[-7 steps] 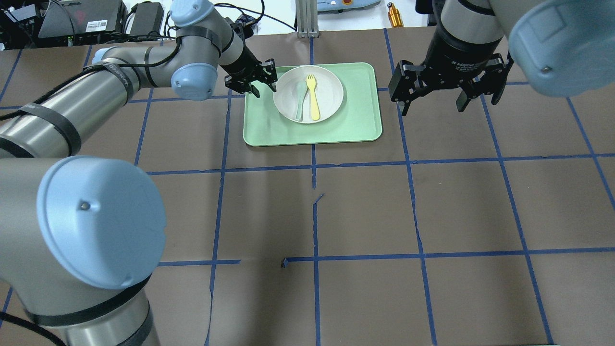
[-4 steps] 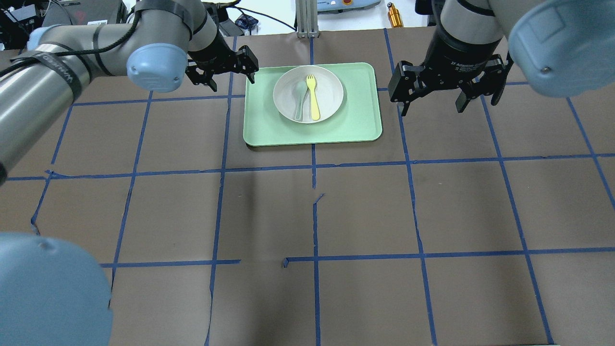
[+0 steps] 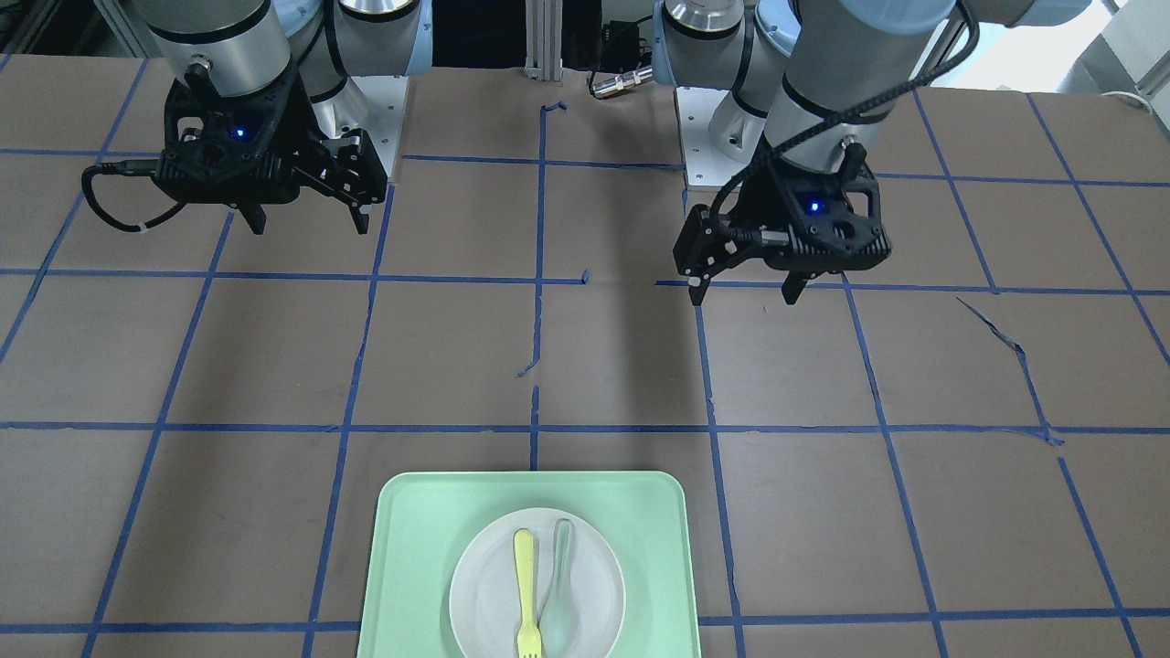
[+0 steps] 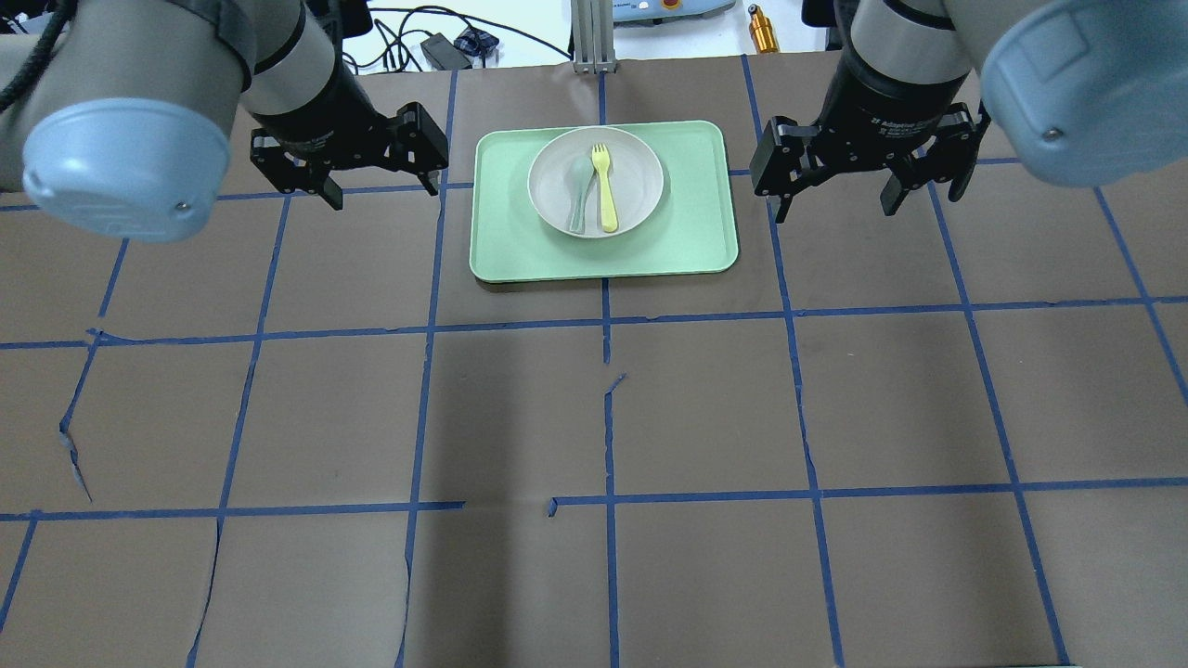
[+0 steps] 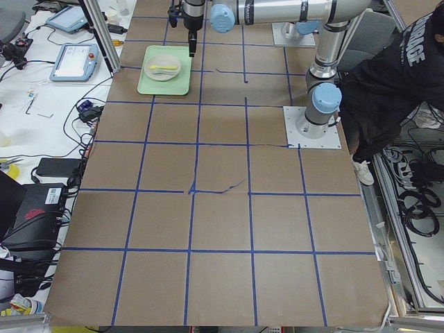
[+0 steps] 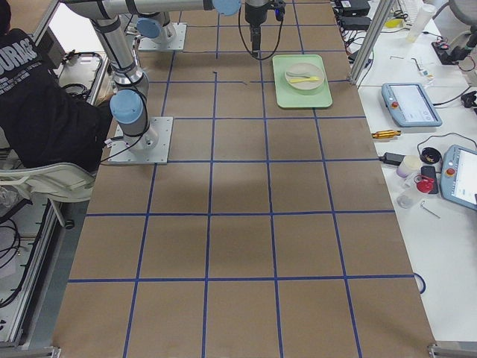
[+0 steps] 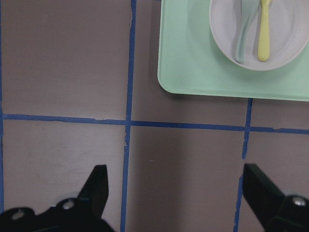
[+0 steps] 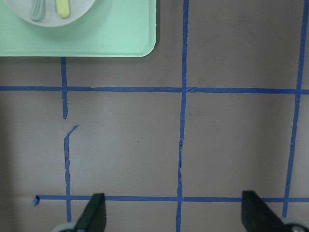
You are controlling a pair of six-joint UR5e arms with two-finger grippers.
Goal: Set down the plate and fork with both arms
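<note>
The off-white plate [image 4: 640, 176] lies on the mint-green tray [image 4: 696, 232] at the far middle of the table. The yellow fork [image 4: 604, 190] lies in the plate beside a pale grey-green spoon [image 4: 579, 195]. My left gripper [image 4: 380, 190] is open and empty, hovering over the table left of the tray. My right gripper [image 4: 835, 209] is open and empty, hovering right of the tray. The left wrist view shows the open gripper [image 7: 175, 183], the plate [image 7: 285, 53] and the fork [image 7: 263, 29]. The right wrist view shows the open gripper [image 8: 174, 212] and the tray's corner [image 8: 120, 38].
The table is covered in brown paper with a blue tape grid. A person in black [image 5: 388, 83] sits by the robot's base. Tablets, cables and small tools lie on the white bench past the table's far edge [image 6: 410, 104].
My left gripper has pulled back from the plate's left rim and now hangs over the table left of the tray. It has opened wider. The right arm, plate and fork have not moved.
</note>
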